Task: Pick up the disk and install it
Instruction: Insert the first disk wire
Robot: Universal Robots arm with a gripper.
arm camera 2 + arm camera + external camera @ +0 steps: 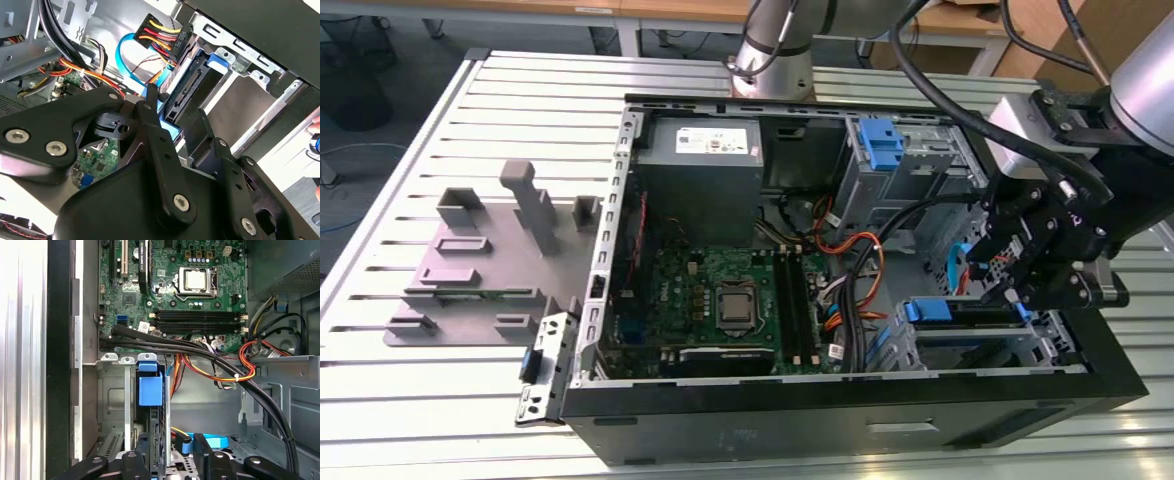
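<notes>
Claw [1014, 285]: black, linkage-type, hanging over the drive-bay corner of the open computer case [854, 420], at the exterior view's right. In the first wrist view its two fingers [202, 452] stand on either side of the disk's edge, open, with a gap beside it; the claw does not have hold of the disk.

Disk [156, 440]: on edge, seated in the grey metal drive cage [112, 400] at the case's near corner. Its blue carrier tab [150, 389] juts from the end facing the motherboard. In the second wrist view the disk's connector edge [187, 92] shows beside a blue rail, with a bundled red, yellow and black power plug [162, 35] just above it, apart from the connector.

Cables [200, 352]: thick black ones run across the cage top; orange and red ones loop beside them.

Motherboard [720, 300]: green, on the case floor, with a filled processor socket [195, 280] and memory slots.

Power-supply box [700, 160]: grey, in the far corner of the case.

Second blue bracket [883, 145]: in the upper bay at the far side.

Grey fixture block [494, 260]: on the slatted tabletop [400, 400], near its edge at the exterior view's left, right beside the case.
</notes>
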